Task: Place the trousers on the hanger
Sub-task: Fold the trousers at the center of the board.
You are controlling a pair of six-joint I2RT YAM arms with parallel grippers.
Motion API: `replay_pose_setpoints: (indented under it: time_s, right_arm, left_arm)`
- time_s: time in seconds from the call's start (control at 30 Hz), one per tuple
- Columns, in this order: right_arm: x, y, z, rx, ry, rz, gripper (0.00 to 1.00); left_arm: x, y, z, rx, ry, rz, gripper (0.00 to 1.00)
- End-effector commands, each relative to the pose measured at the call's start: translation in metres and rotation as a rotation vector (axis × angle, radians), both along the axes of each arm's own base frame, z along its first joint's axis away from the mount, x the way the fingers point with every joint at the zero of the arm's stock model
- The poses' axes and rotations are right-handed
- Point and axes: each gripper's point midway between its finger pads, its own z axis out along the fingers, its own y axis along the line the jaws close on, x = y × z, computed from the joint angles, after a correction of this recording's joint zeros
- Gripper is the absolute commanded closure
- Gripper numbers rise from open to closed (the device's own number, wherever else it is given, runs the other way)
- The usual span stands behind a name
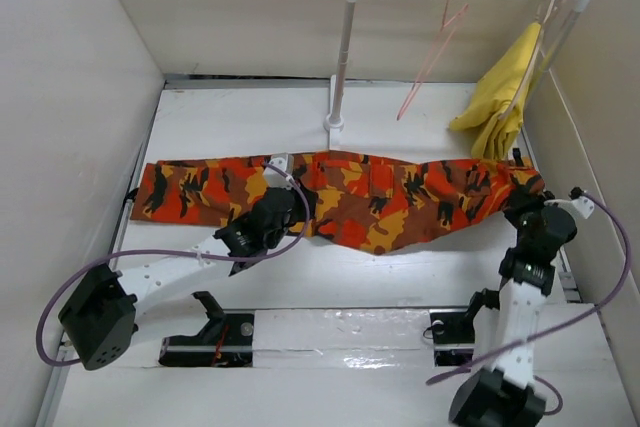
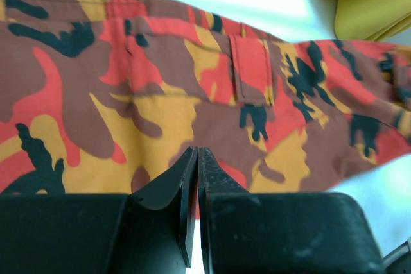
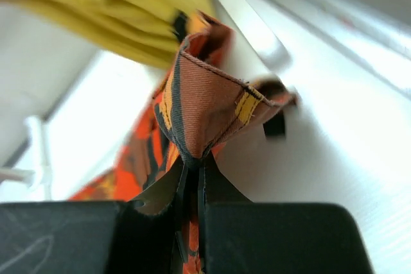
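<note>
The camouflage trousers (image 1: 380,197) lie stretched left to right across the white table; they also show in the left wrist view (image 2: 160,94). The pink wire hanger (image 1: 432,47) hangs empty on the rail at the back. My right gripper (image 1: 528,209) is shut on the right end of the trousers (image 3: 205,101), which bunches up above its fingertips (image 3: 192,162). My left gripper (image 1: 283,209) is over the near edge of the trousers, left of their middle. Its jaws (image 2: 197,152) are closed with only a thin slit between them, and the fabric under them lies flat.
A white rack (image 1: 340,57) with a metal rail stands at the back, its foot (image 1: 335,129) just behind the trousers. A yellow garment (image 1: 500,92) (image 3: 115,4) hangs on a pale hanger at the rail's right end, close above my right gripper. Walls enclose the table on the left, back and right.
</note>
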Motion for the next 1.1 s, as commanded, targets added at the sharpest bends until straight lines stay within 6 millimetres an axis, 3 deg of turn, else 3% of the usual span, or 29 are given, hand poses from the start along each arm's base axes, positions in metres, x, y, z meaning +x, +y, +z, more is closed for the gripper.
replay_pose_setpoints:
  time_s: [0.0,0.03,0.07,0.13,0.17,0.23,0.27,0.3,0.4,0.6,0.63,0.67,0.73,0.77,0.83,0.9,0.97,1.0,1.03,1.07]
  right_arm:
    - [-0.021,0.020,0.044,-0.143,-0.047,0.070,1.00]
    - [-0.019,0.043,0.046,-0.156,-0.019,0.193,1.00]
    - [-0.016,0.056,0.067,-0.184,-0.059,0.266,1.00]
    - [-0.012,0.087,0.079,-0.201,-0.072,0.422,1.00]
    - [-0.015,0.113,0.107,-0.237,-0.130,0.516,1.00]
    - [-0.023,0.140,0.131,-0.268,-0.186,0.608,1.00]
    - [-0.032,0.164,0.147,-0.275,-0.239,0.692,1.00]
    - [-0.040,0.175,0.171,-0.285,-0.296,0.726,1.00]
    - [-0.054,0.203,0.206,-0.281,-0.367,0.825,1.00]
    - [-0.057,0.267,0.236,-0.196,-0.456,1.039,1.00]
    - [-0.066,0.283,0.245,-0.197,-0.480,1.092,1.00]
    - [-0.067,0.277,0.271,-0.197,-0.521,1.036,1.00]
    - [-0.068,0.286,0.288,-0.212,-0.516,1.013,1.00]
    - [-0.076,0.283,0.315,-0.202,-0.566,0.999,1.00]
    - [-0.076,0.292,0.326,-0.207,-0.563,0.997,1.00]
    - [-0.082,0.296,0.340,-0.172,-0.578,0.980,1.00]
    - [-0.080,0.298,0.347,-0.143,-0.602,0.951,1.00]
    - [-0.081,0.300,0.350,-0.132,-0.613,0.953,1.00]
    - [-0.081,0.300,0.354,-0.118,-0.622,0.946,1.00]
    - [-0.081,0.299,0.357,-0.110,-0.629,0.944,1.00]
  left_arm:
    - [0.002,-0.003,0.004,-0.038,-0.021,-0.001,0.98]
    - [0.001,-0.005,0.000,-0.042,-0.010,-0.005,0.99]
    - [-0.001,-0.011,0.001,-0.056,-0.013,-0.021,0.99]
    - [-0.006,-0.016,-0.012,-0.038,0.010,-0.032,1.00]
    - [-0.006,-0.015,-0.015,-0.032,0.015,-0.012,1.00]
    - [-0.013,-0.020,-0.028,-0.009,0.041,-0.010,1.00]
    - [-0.013,-0.019,-0.032,-0.008,0.049,0.004,1.00]
    - [-0.017,-0.020,-0.040,-0.023,0.073,0.011,1.00]
    - [-0.028,-0.024,-0.058,-0.054,0.117,-0.002,1.00]
    - [-0.034,-0.028,-0.085,-0.038,0.181,0.008,1.00]
    - [-0.035,-0.028,-0.095,-0.021,0.197,0.011,1.00]
    - [-0.036,-0.027,-0.100,-0.014,0.208,0.017,1.00]
    - [-0.039,-0.025,-0.118,0.013,0.244,0.024,1.00]
    - [-0.042,-0.033,-0.119,-0.006,0.252,-0.003,1.00]
    - [-0.052,-0.041,-0.131,-0.005,0.276,-0.040,1.00]
    - [-0.065,-0.065,-0.129,-0.040,0.277,-0.106,1.00]
    - [-0.074,-0.074,-0.146,0.014,0.296,-0.123,1.00]
    - [-0.075,-0.090,-0.143,0.010,0.295,-0.138,1.00]
    - [-0.078,-0.094,-0.160,0.051,0.320,-0.140,1.00]
    - [-0.078,-0.102,-0.162,0.048,0.332,-0.156,1.00]
